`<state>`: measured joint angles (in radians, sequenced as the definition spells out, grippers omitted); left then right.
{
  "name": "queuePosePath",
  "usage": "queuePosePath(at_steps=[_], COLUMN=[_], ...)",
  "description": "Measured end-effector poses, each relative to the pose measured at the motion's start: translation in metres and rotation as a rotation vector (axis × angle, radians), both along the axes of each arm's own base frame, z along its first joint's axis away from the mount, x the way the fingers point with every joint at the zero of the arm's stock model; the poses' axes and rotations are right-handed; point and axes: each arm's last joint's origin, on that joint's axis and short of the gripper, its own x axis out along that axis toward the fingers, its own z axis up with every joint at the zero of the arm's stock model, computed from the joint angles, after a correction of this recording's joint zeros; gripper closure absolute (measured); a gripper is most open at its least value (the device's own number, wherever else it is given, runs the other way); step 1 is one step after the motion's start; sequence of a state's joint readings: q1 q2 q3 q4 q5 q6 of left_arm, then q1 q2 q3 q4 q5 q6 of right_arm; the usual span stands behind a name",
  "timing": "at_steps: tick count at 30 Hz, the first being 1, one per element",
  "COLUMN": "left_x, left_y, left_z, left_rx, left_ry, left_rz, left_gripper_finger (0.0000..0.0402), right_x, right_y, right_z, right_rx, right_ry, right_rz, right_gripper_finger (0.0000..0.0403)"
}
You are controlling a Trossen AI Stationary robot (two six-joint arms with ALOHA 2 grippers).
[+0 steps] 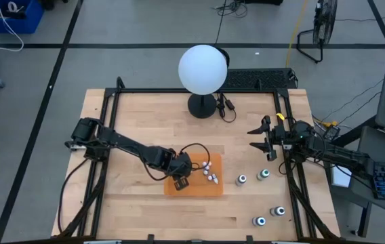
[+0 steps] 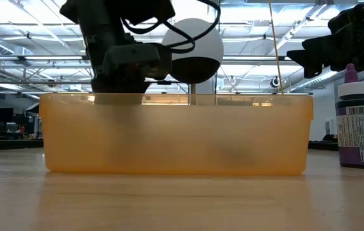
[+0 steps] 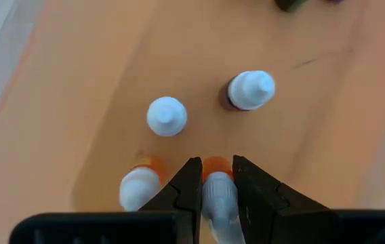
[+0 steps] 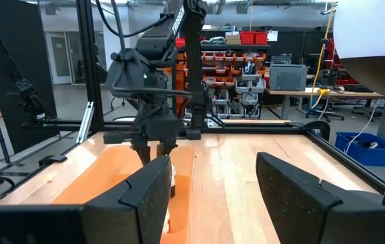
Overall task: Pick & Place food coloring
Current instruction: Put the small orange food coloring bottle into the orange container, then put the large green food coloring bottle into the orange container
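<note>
Several small food coloring bottles stand upright inside an orange tray (image 1: 196, 184). In the left wrist view, white-capped ones show (image 3: 167, 115) (image 3: 250, 90) (image 3: 138, 188). My left gripper (image 1: 182, 175) (image 3: 216, 190) reaches down into the tray and is shut on one orange-bodied, white-capped bottle (image 3: 218, 193). Four dark bottles with blue or green tops stand on the table right of the tray (image 1: 242, 179) (image 1: 264, 174) (image 1: 278, 211) (image 1: 260, 221). One purple bottle shows in the low view (image 2: 358, 122). My right gripper (image 1: 264, 139) (image 4: 223, 196) waits open near the table's right edge. My left gripper pinches one small bottle between its two fingers (image 3: 191, 193), at the white cap and neck (image 3: 219, 200), with the orange body (image 3: 214, 166) past the fingertips. The fingers come from above, pointing down into the tray. Whether the bottle's base rests on the tray floor I cannot tell.
A large white globe lamp (image 1: 203, 69) on a black base stands at the table's far middle, with a cable beside it. A black frame (image 1: 284, 146) runs round the table edges. The tray's translucent wall (image 2: 175, 135) stands in front of the low camera. Bare wood lies near the front edge.
</note>
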<state>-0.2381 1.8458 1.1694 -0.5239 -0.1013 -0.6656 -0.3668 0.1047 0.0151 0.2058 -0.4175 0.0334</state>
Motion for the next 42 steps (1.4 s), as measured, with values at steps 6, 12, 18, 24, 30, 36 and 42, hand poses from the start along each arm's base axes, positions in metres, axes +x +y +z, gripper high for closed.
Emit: queuePosePath(at_steps=[6,12,18,24,30,36,42], left_x=[0.0,0.001,-0.002,-0.002,-0.002,0.002,0.008], left_y=[0.006,0.013,0.014,0.014,0.014,0.013,0.012], left_z=[-0.001,-0.002,-0.003,-0.003,-0.003,-0.001,0.003], left_rx=[0.004,0.01,0.016,0.014,0.007,-0.003,-0.049], left_ry=[0.002,0.013,0.04,0.046,0.045,0.0,-0.04], left_rz=[0.019,0.029,0.03,0.039,0.055,0.053,0.039], left_gripper_finger=[0.0337,0.0337,0.0337,0.0337,0.0261,0.0217,0.0201], right_x=[0.0,0.0,0.0,0.0,0.0,0.0,0.0], right_y=[0.0,0.0,0.0,0.0,0.0,0.0,0.0], right_z=[0.0,0.0,0.0,0.0,0.0,0.0,0.0], right_rx=[0.0,0.0,0.0,0.0,0.0,0.0,0.0], right_ry=[0.0,0.0,0.0,0.0,0.0,0.0,0.0], right_rz=[0.0,0.0,0.0,0.0,0.0,0.0,0.0], right_gripper_finger=[0.0196,0.0197,0.0198,0.0197,0.0197,0.0197,0.0199])
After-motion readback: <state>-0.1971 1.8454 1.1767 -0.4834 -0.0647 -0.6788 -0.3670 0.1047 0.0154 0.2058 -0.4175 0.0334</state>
